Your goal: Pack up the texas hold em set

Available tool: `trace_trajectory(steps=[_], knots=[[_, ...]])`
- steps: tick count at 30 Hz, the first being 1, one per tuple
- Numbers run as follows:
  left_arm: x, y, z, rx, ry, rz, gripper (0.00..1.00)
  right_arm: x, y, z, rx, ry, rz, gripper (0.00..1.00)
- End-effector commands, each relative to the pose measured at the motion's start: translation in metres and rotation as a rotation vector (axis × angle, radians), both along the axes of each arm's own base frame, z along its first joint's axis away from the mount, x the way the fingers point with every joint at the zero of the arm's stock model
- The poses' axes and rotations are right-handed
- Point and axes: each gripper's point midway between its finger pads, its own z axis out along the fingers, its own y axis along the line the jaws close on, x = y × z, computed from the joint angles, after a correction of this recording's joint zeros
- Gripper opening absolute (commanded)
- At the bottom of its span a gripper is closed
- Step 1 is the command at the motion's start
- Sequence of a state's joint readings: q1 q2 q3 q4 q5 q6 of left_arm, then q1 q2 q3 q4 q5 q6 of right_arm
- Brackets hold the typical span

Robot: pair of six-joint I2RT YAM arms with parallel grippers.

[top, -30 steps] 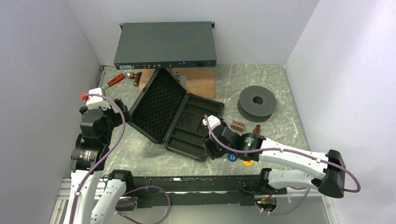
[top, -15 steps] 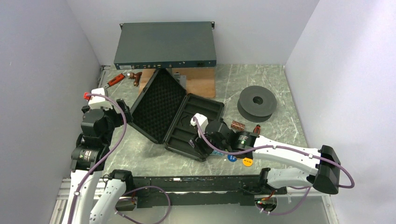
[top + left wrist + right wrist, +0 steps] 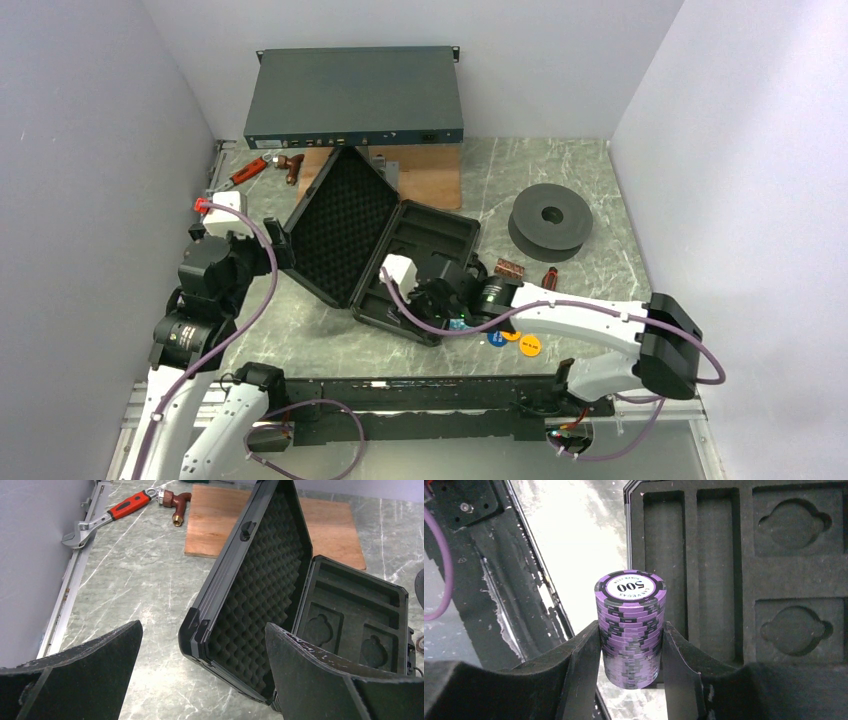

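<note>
Right hand (image 3: 631,640) closed part-way on the sides of one purple chip roll (image 3: 630,605), whose top chip is marked "500". The roll is held steeply tilted over the near corner of the black hard case (image 3: 345,225), which lies open left of the desk's (image 3: 600,200) centre. The left hand (image 3: 202,626) is spread fully wide and holds nothing, and it faces the raised egg-crate foam lid (image 3: 260,590). The roll is judged dense and rigid chip by chip, yet liable to shear or shed chips as a stack. Whether the chips are bound together cannot be told. It is best taken across its flanks, as here, with the pads spanning as many chips as possible. It should be tilted further only once it is over a slot. The smooth chip edges are judged slippery, and the foam tray (image 3: 724,580) soft and forgiving. In the right wrist view two long slots and two shaped recesses are counted in the tray, all unfilled. Outside the case are counted one brown chip roll (image 3: 510,268), just beyond the tray's right end, and one blue disc (image 3: 495,339) and one yellow disc (image 3: 529,349) near the desk's near edge. A possible orange disc lies between them. No teal roll can be made out with certainty.
</note>
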State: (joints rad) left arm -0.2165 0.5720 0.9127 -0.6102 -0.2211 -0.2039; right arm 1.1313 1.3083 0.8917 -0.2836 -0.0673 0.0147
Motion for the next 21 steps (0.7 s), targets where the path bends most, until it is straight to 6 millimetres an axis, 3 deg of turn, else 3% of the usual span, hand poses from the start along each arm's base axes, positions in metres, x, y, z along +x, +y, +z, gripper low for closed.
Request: trace_trajectory(steps=[1,10,21], knots=[[0.001,0.004,0.005,0.017,-0.025,0.029,1.0,0.02,0.04,0.045,0.117,-0.103,0.073,0.0],[0.001,-0.014,0.004,0.001,-0.042,-0.076,1.0,0.035,0.061,0.028,0.044,-0.062,0.136,0.0],[0.005,-0.014,-0.002,0.019,0.007,-0.074,1.0,0.06,0.071,-0.008,-0.053,0.034,0.199,0.0]])
